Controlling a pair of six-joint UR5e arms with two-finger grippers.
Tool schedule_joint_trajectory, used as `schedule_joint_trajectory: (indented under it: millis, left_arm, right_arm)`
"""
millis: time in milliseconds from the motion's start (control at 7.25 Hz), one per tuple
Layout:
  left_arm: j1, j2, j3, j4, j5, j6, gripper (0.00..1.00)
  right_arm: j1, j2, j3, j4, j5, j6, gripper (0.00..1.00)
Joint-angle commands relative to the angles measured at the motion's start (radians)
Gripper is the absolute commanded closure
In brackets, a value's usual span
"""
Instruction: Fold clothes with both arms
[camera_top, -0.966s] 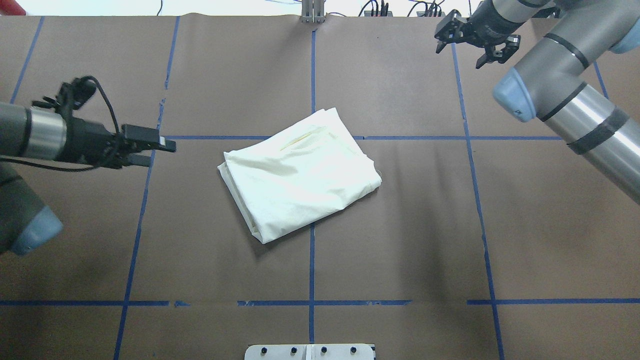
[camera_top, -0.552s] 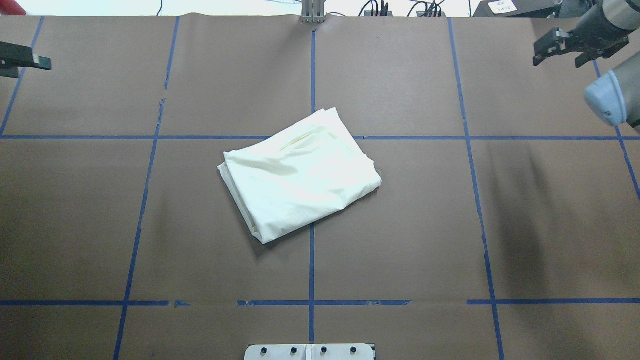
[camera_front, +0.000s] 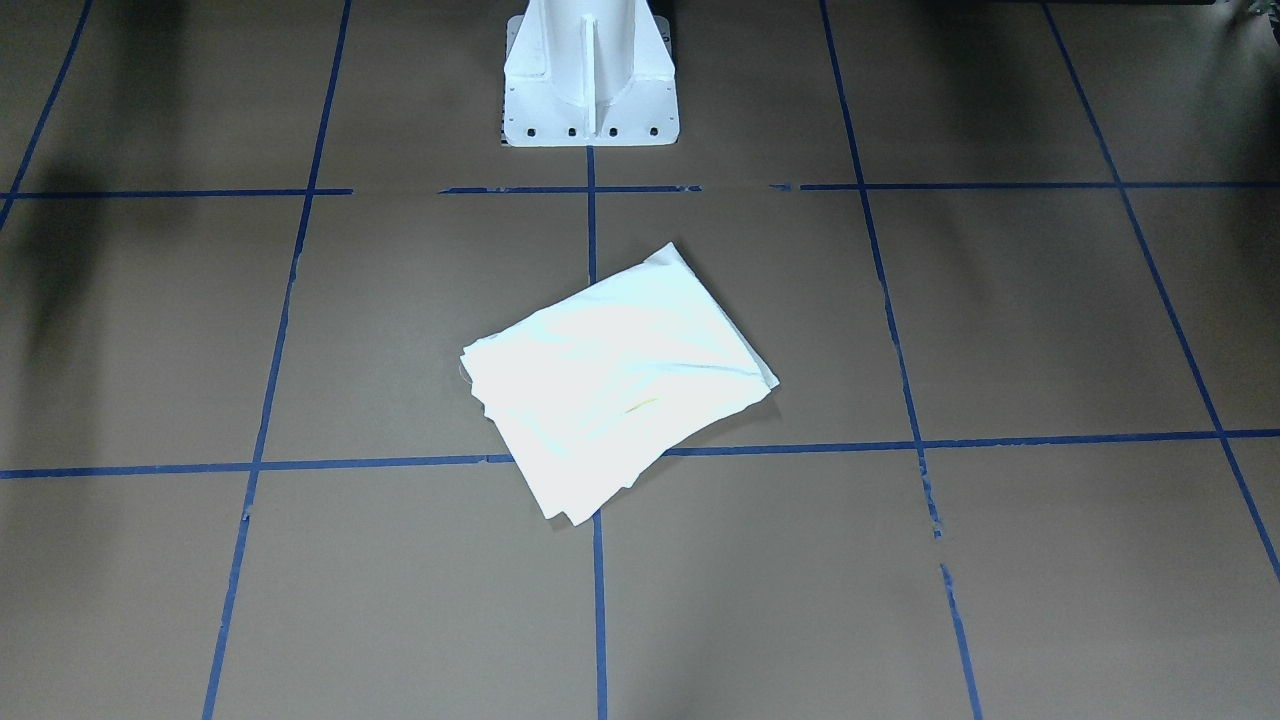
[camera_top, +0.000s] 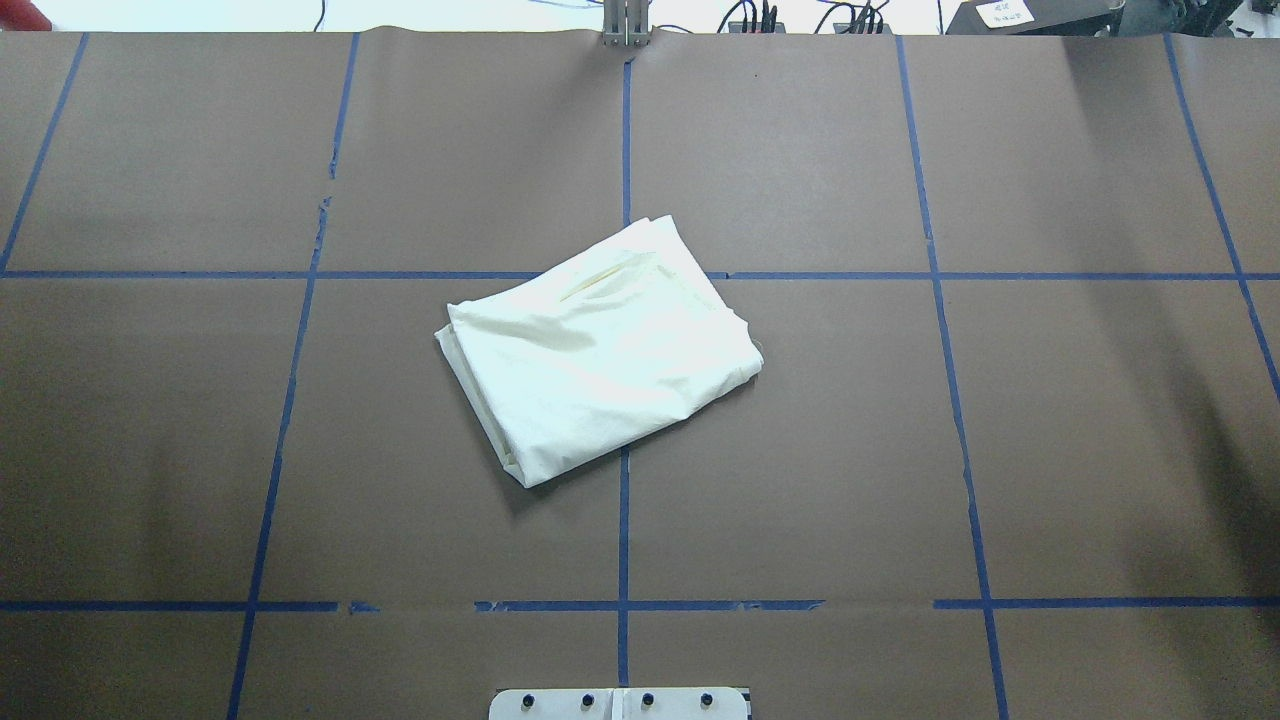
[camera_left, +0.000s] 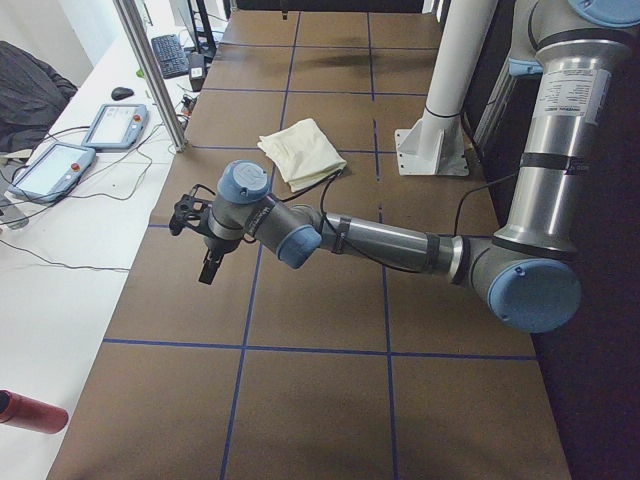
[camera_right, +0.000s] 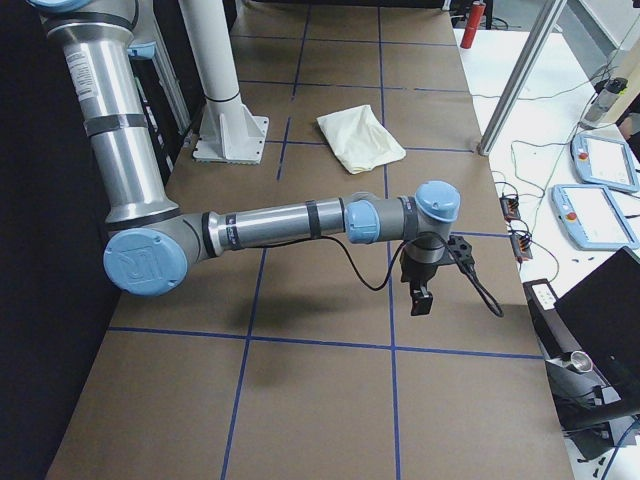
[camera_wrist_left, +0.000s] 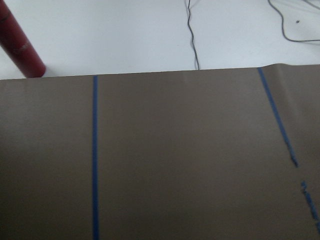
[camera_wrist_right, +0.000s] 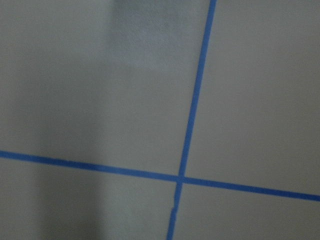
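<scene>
Print and lettering are out of sight: the folded cream-white long-sleeved T-shirt (camera_top: 600, 350) shows only plain cloth. It lies skewed near the middle of the brown paper-covered counter (camera_top: 850, 450), over a crossing of blue tape lines (camera_top: 1000, 275). The black two-finger left hand (camera_left: 207, 270) and the black two-finger right hand (camera_right: 420, 300) appear only in the side views, so whether their fingers are apart or together cannot be told. Each hangs over one counter end, well apart from the shirt.
</scene>
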Motion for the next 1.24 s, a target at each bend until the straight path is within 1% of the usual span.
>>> schedule_joint_trajectory:
  millis: [0, 138, 276, 414, 552, 690, 828, 1104]
  left_arm:
    - [-0.032, 0.027, 0.003, 0.173, 0.005, 0.329, 0.00]
    - [-0.056, 0.091, -0.002, 0.170, -0.007, 0.393, 0.00]
    - [-0.088, 0.151, -0.022, 0.154, -0.027, 0.391, 0.00]
    - [-0.087, 0.156, -0.028, 0.113, -0.030, 0.362, 0.00]
    - [-0.086, 0.156, -0.001, 0.080, -0.023, 0.279, 0.00]
    - [-0.084, 0.155, -0.008, 0.063, -0.015, 0.215, 0.00]
    - [-0.083, 0.159, 0.007, 0.063, -0.013, 0.216, 0.00]
    - [-0.083, 0.171, 0.013, 0.072, -0.018, 0.211, 0.00]
  right_arm:
    - [0.107, -0.097, 0.007, -0.070, 0.148, -0.153, 0.00]
    - [0.114, -0.117, 0.020, -0.070, 0.175, -0.153, 0.00]
    - [0.122, -0.127, 0.051, -0.070, 0.168, -0.139, 0.00]
    - [0.122, -0.131, 0.092, -0.070, 0.164, -0.136, 0.00]
    - [0.122, -0.157, 0.105, -0.068, 0.158, -0.143, 0.00]
    - [0.124, -0.182, 0.152, -0.068, 0.137, -0.139, 0.00]
    - [0.124, -0.185, 0.178, -0.068, 0.123, -0.134, 0.00]
    - [0.124, -0.196, 0.163, -0.071, 0.132, -0.130, 0.00]
